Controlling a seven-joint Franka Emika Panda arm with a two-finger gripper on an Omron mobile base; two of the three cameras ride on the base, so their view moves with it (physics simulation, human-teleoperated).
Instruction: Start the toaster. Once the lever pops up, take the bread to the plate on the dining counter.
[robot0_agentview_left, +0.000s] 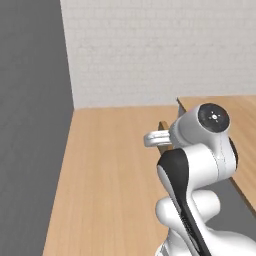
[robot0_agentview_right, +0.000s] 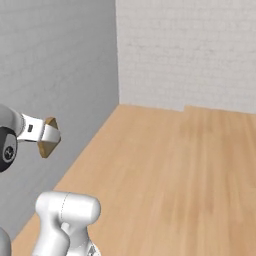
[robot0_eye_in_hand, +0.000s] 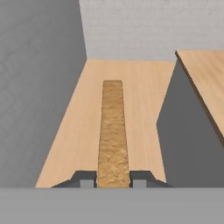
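My gripper (robot0_eye_in_hand: 113, 177) is shut on the bread (robot0_eye_in_hand: 112, 131), a tan slice seen edge-on that runs away from the fingertips (robot0_eye_in_hand: 85, 178). In the right base view the gripper (robot0_agentview_right: 47, 136) holds the bread (robot0_agentview_right: 50, 140) in the air above the floor, at the far left. From the left base camera a brown corner of the bread (robot0_agentview_left: 163, 125) pokes out behind my arm. The dining counter (robot0_eye_in_hand: 205, 72), with its light wood top and grey side, stands to the right of the held slice. The toaster and the plate are out of view.
A light wood floor (robot0_agentview_right: 170, 170) stretches ahead to a white brick wall (robot0_agentview_right: 190, 50). A grey wall (robot0_agentview_left: 30, 125) runs along the left. The counter's grey side (robot0_eye_in_hand: 183, 135) borders the floor strip on the right.
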